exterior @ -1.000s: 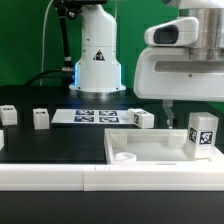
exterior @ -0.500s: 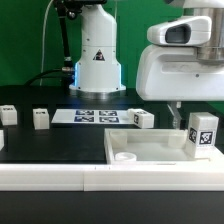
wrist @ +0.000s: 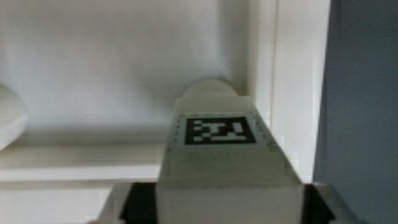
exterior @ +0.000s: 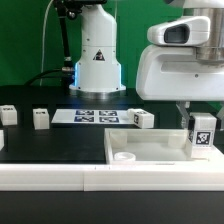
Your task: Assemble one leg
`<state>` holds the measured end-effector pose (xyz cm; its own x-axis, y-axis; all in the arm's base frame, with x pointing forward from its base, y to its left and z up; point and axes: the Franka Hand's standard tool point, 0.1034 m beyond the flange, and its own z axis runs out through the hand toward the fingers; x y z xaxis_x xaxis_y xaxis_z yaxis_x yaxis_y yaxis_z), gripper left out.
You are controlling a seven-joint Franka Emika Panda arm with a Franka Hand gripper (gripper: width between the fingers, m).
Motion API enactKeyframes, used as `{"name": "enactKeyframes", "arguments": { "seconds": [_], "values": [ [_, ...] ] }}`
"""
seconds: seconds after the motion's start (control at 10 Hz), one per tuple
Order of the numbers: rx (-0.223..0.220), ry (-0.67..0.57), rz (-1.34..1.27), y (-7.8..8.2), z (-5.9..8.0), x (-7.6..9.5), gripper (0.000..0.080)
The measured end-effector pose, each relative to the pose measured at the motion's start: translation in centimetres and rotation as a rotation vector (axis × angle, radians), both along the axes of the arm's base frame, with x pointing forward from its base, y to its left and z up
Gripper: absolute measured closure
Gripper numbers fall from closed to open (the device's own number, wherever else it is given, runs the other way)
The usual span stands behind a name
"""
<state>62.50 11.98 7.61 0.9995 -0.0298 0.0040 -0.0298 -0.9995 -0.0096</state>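
While the panel [exterior: 150,148] lies unmoved nearest the camera, its round recess [exterior: 125,157] showing at the corner toward the exterior view's left, the change is all at its other end. The leg [exterior: 203,133] now sits at the same height as half a second ago and reaches down to the panel at the exterior view's right edge, though whether it touches cannot be told. That suggests it is standing at a corner seat, with the joining itself not yet done. The gripper [exterior: 194,116] is clamped on the leg. In the wrist view the leg [wrist: 222,140] rises from between the two dark jaws, tag facing the camera, with no gap on either side. Compared with a second ago, the one finger visible in the exterior view has slid toward that view's right and now stands just beside the leg. Farther back, the loose posts [exterior: 40,118], the marker board [exterior: 95,115] and the arm's base [exterior: 97,60] are unchanged.
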Motion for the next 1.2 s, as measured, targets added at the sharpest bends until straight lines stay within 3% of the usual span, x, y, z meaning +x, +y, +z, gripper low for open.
{"name": "enactKeyframes", "arguments": {
  "seconds": [0.7, 1.2],
  "values": [
    [0.061, -0.028, -0.86, -0.34, -0.19, 0.02, 0.0508],
    [0.07, 0.007, -1.418, -0.35, -0.24, -0.12, 0.0508]
  ]
}}
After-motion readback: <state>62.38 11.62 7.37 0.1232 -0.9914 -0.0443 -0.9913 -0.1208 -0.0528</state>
